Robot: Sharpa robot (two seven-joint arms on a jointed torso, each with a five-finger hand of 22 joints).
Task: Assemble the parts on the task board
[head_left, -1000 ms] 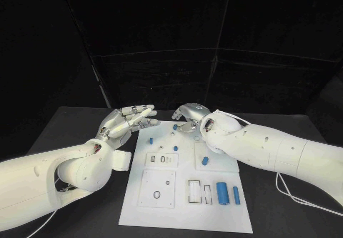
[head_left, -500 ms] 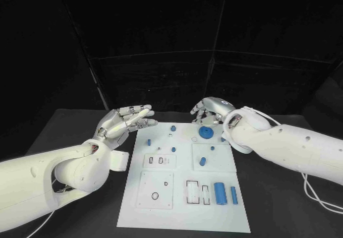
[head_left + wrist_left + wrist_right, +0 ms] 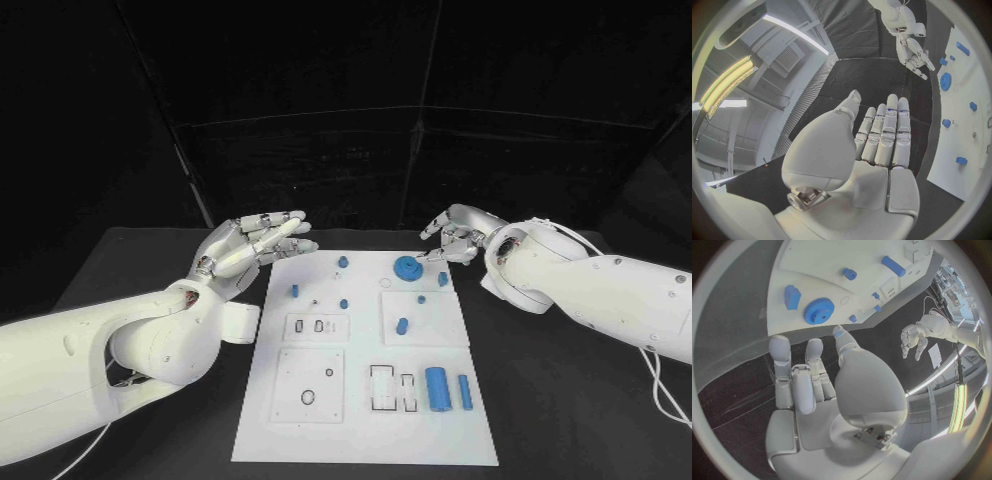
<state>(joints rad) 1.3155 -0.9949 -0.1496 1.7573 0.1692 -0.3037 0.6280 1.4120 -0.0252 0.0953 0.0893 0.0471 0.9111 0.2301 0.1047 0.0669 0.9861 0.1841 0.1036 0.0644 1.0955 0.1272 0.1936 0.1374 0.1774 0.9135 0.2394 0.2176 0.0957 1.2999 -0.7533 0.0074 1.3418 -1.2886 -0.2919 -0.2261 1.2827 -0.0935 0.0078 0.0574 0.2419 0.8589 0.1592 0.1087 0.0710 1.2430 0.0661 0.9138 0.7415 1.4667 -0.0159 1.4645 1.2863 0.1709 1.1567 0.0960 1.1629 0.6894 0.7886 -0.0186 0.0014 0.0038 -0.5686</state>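
The white task board (image 3: 361, 425) lies in the middle of the table. A blue gear (image 3: 408, 266) lies flat at its far end, with a small blue block (image 3: 441, 279) just right of it. My right hand (image 3: 454, 238) hovers off the board's far right corner, fingers loosely spread and holding nothing. In the right wrist view the gear (image 3: 819, 310) and block (image 3: 791, 296) lie beyond my right hand (image 3: 817, 385), apart from its fingertips. My left hand (image 3: 257, 240) is raised at the far left corner, fingers straight and empty, as the left wrist view also shows of the left hand (image 3: 879, 135).
Small blue pegs (image 3: 342, 263) stand at the board's far left. An oblong blue piece (image 3: 401, 325) lies mid-board. A blue cylinder (image 3: 437, 385) and a thin blue bar (image 3: 464, 390) lie near the front right, beside rectangular slots (image 3: 389, 385).
My right hand has drawn back from over the board's far end to its right corner, uncovering the blue gear now lying there. The left hand has stayed put.
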